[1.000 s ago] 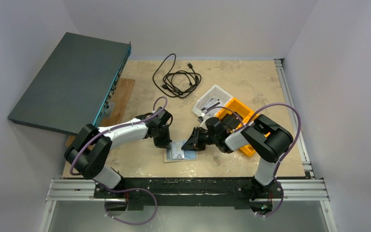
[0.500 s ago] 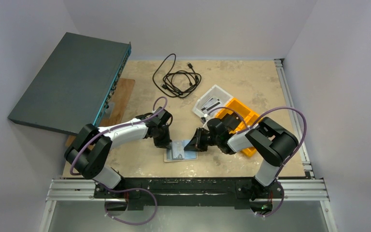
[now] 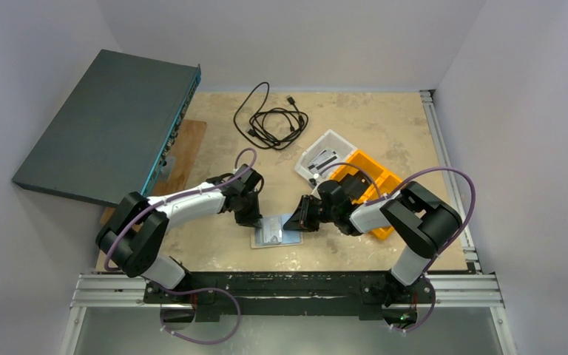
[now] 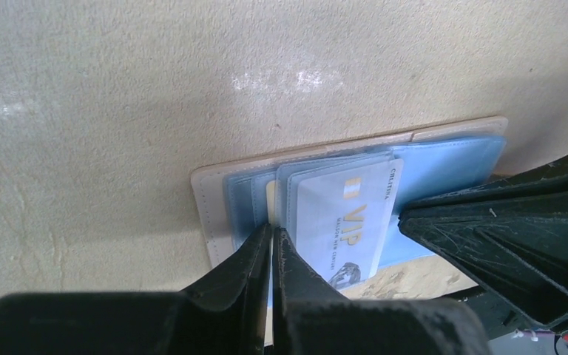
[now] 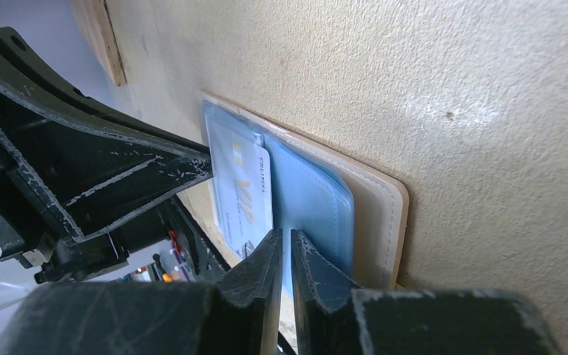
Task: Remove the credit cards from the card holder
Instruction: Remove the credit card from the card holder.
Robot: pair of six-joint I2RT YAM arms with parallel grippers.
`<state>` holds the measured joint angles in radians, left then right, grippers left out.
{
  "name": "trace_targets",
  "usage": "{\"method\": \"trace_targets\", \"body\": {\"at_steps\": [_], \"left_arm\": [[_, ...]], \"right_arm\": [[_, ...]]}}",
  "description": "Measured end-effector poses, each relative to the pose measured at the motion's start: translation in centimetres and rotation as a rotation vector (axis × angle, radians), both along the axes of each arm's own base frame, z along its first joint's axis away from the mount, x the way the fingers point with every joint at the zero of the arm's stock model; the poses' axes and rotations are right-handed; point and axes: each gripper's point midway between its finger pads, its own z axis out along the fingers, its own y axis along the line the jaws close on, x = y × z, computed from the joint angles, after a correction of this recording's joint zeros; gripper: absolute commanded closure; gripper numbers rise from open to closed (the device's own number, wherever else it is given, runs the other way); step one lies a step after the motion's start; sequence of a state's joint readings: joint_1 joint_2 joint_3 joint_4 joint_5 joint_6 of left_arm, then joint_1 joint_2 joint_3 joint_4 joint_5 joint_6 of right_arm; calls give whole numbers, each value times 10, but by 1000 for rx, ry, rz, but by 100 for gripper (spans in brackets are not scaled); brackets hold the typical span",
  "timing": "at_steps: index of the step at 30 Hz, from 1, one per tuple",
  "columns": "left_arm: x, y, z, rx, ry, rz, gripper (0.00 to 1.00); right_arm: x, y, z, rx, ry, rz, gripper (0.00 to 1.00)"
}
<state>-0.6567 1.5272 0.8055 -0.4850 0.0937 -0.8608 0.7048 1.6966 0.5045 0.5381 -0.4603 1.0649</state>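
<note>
The card holder (image 3: 276, 234) lies open and flat on the table near the front, cream rim (image 4: 208, 207) outside, blue inside (image 4: 451, 155). A pale VIP card (image 4: 344, 222) sticks partway out of its pockets; it also shows in the right wrist view (image 5: 240, 188). My left gripper (image 3: 255, 220) is shut, its tips (image 4: 272, 234) down on the pocket side beside the VIP card. My right gripper (image 3: 296, 220) is shut, its tips (image 5: 282, 237) down on the blue flap (image 5: 314, 200) of the other half. The two grippers face each other across the holder.
An orange bin (image 3: 376, 186) and a white tray (image 3: 327, 157) with small items stand just behind the right arm. A coiled black cable (image 3: 270, 118) lies at the back. A dark grey box (image 3: 107, 126) and a wooden board (image 3: 186, 151) are at the left.
My right gripper has moved a little right, over the holder. The left gripper and the holder have stayed in place.
</note>
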Motion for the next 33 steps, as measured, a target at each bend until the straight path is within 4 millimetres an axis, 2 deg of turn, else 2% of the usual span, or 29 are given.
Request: {"method": "trace_targets", "body": {"at_steps": [7,12,15,21,33], "left_arm": [[1,1,17,-17,-58,-48,90],[1,-6,25,-35,-82,-86,96],[0,-8,22,-30,-73,-99,100],[-3,-8,4,-2,-26,-105,100],[-1,-12,-1,-5,-3,-98,100]], "right_arm": [[0,0,0,2,1,2,89],[0,1,-1,7,-1,5,89],[0,2,0,9,-2,5,85],[1,3,2,17,-5,11,79],[1,9,0,40,4,33,85]]}}
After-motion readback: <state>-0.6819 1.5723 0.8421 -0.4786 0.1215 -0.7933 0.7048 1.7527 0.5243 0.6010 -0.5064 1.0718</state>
